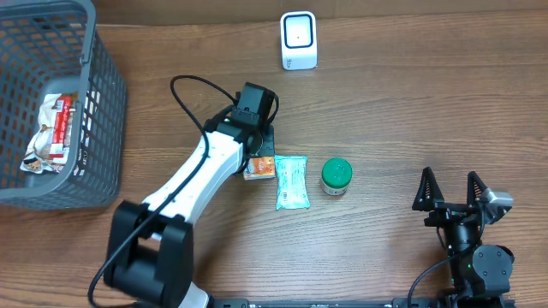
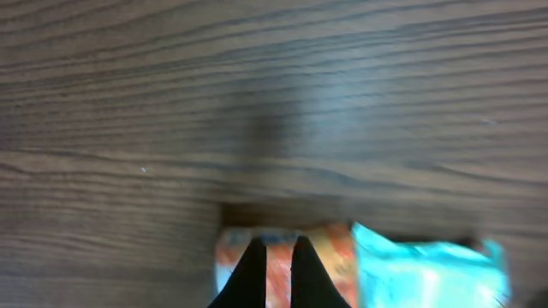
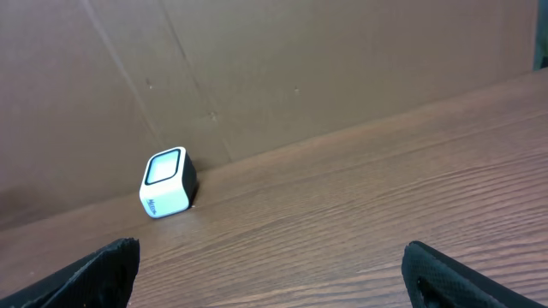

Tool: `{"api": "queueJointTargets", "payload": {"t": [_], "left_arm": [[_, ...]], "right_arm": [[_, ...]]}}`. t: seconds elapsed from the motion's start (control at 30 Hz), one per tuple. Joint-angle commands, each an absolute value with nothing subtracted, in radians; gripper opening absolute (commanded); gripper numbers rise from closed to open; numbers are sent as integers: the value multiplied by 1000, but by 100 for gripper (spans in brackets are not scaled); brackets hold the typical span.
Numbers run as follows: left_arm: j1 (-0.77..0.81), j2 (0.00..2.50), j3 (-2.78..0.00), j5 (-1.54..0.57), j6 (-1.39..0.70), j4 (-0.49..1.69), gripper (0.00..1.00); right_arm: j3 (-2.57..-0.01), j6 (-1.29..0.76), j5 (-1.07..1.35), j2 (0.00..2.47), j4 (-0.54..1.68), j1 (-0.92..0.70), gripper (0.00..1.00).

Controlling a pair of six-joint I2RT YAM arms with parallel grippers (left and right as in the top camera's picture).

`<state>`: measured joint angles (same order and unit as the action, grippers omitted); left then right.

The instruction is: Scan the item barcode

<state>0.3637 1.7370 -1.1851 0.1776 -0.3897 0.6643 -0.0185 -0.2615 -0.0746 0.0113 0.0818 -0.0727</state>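
Left gripper [image 2: 280, 265]: the fingers stand together, tips over the orange packet [image 2: 330, 257]. Only a sliver of orange shows between them. You cannot tell from the wrist view whether they pinch the wrapper, merely rest on it, or do not touch it at all.

Task item: the orange packet [image 1: 259, 168] lies flat on the table [image 1: 411, 103], just under the left wrist. The teal packet [image 1: 291, 181] touches its right edge, and the green-lidded jar [image 1: 336, 175] sits beyond that.

Relation that matters: the scanner [image 1: 299, 40] stands well apart from the packet, toward the far edge and slightly to the right. The left arm is still above the item and is clearly the nearer one.

Right gripper [image 1: 449, 190]: jaws wide apart, holding nothing, parked near the front right corner.

Judgement: you will likely carry the packet forward and a little right, then turn its barcode toward the scanner window.
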Motion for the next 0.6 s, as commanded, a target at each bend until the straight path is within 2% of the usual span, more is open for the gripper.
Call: {"api": "queueJointTargets", "payload": {"t": [0.0, 0.2, 0.57], "left_arm": [[357, 1806, -1178, 262, -381, 637, 4], [358, 1874, -1178, 213, -381, 661, 4], [358, 1871, -1181, -36, -381, 919, 4]], "right_arm": [[-8, -257, -73, 5, 77, -72, 100], [-8, -257, -73, 5, 77, -72, 100], [-8, -257, -73, 5, 77, -72, 100]]}}
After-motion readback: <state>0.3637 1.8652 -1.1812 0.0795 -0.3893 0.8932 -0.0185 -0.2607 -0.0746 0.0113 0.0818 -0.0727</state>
